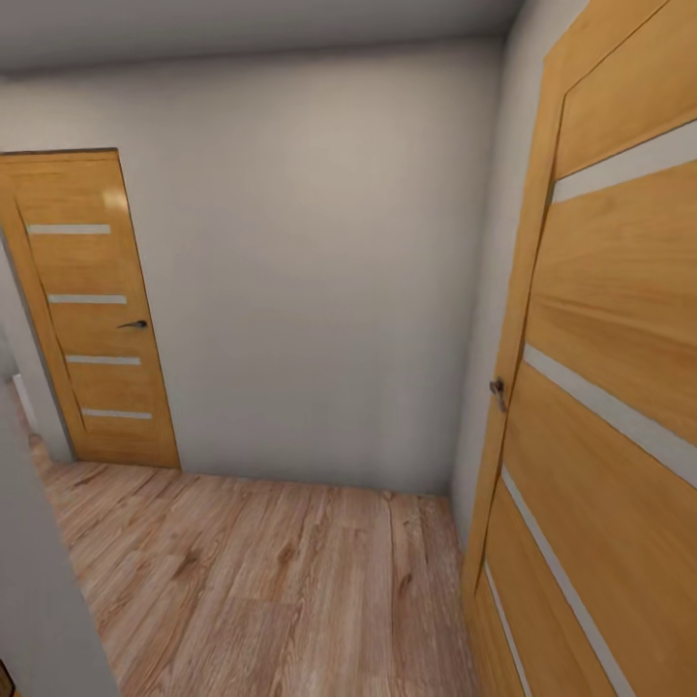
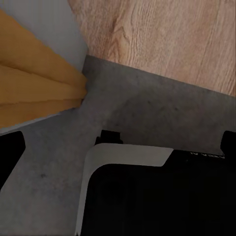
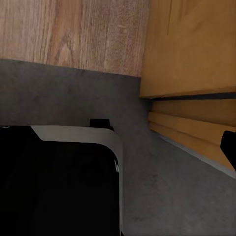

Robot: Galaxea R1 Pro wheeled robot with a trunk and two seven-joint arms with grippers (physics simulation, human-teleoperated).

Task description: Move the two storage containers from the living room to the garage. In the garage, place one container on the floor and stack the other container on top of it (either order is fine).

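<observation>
The two storage containers are out of view. In the left wrist view my left gripper (image 2: 118, 150) is open, with its dark fingertips (image 2: 10, 157) far apart at the picture's edges and nothing between them. In the right wrist view one dark fingertip (image 3: 229, 147) of my right gripper (image 3: 118, 147) sits at the edge; it looks open and holds nothing. Beneath both grippers lies smooth dark grey concrete floor (image 2: 147, 108), which meets light wood planks (image 3: 64, 29) at a threshold.
The head view looks into a small hallway with a wood-plank floor (image 1: 271, 581) and a white wall (image 1: 310, 271) ahead. An open wood-panelled door (image 1: 610, 387) stands close on the right, a shut one (image 1: 92, 310) at the left. My black, white-rimmed base (image 2: 128, 157) is below the grippers.
</observation>
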